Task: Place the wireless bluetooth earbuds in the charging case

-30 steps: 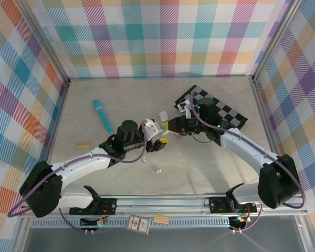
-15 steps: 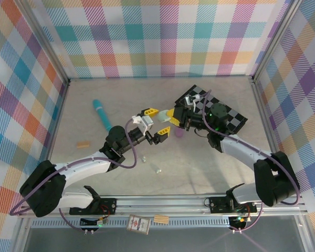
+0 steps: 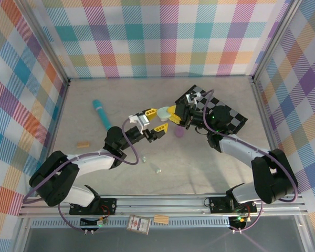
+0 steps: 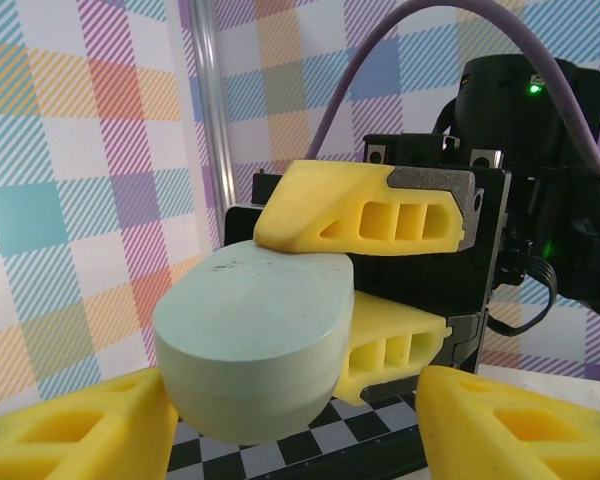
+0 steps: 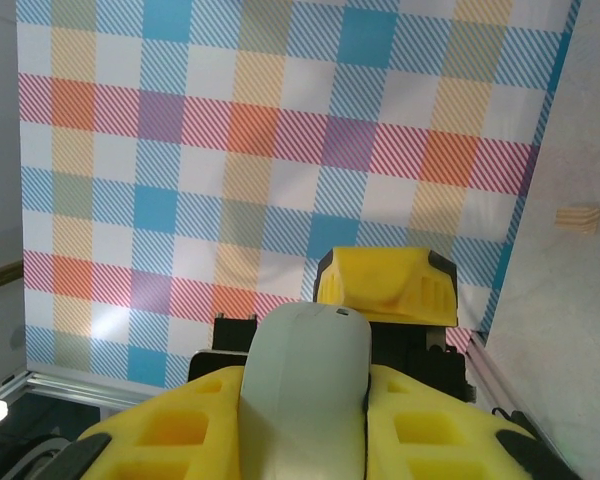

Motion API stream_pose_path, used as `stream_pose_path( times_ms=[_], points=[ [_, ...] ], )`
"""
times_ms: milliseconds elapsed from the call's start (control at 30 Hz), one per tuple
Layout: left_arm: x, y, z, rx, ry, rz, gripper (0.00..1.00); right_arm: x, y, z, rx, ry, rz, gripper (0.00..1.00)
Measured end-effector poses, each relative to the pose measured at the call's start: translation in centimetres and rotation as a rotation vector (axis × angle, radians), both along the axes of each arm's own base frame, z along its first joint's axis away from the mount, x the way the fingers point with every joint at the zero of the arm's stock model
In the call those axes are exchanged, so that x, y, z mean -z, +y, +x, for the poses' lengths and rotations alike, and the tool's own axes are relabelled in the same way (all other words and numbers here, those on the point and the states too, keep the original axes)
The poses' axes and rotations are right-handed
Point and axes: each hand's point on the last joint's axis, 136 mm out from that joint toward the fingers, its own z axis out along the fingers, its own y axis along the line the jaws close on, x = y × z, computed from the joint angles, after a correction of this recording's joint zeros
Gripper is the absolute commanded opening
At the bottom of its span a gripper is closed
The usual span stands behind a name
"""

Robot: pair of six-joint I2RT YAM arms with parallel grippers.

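My right gripper [image 3: 171,116] holds a mint-green pebble-shaped charging case [image 4: 255,340] up off the table, lid closed. In the right wrist view the case [image 5: 305,390] is pinched between my yellow fingers [image 5: 180,440]. My left gripper [image 3: 155,121] faces it from the left, open, with one finger [image 4: 70,430] close beside the case and the other [image 4: 520,425] well apart from it. Two tiny pale earbuds [image 3: 144,158] [image 3: 157,169] lie on the table below the grippers.
A lilac case [image 3: 178,132] lies on the table under the right gripper. A black-and-white checkered board [image 3: 223,113] sits at the right rear. A teal cylinder [image 3: 102,115] and a small wooden block [image 3: 83,144] lie to the left. Plaid walls enclose the table.
Both grippers have risen higher above the table, the right one carrying the mint case. The left gripper has swung up to face the case, and its jaws have narrowed around it.
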Motion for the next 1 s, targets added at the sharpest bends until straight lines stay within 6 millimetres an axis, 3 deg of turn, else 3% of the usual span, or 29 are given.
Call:
stream_pose_path(
  times_ms=[367, 1000],
  points=[
    [-0.1, -1.0, 0.6, 0.039, -0.009, 0.002, 0.51, -0.3, 0.1, -0.3, -0.014, -0.012, 0.007, 0.14],
    [-0.6, -1.2, 0.8, 0.056, 0.001, -0.014, 0.50, -0.5, 0.1, -0.5, -0.018, -0.027, 0.013, 0.13]
  ],
)
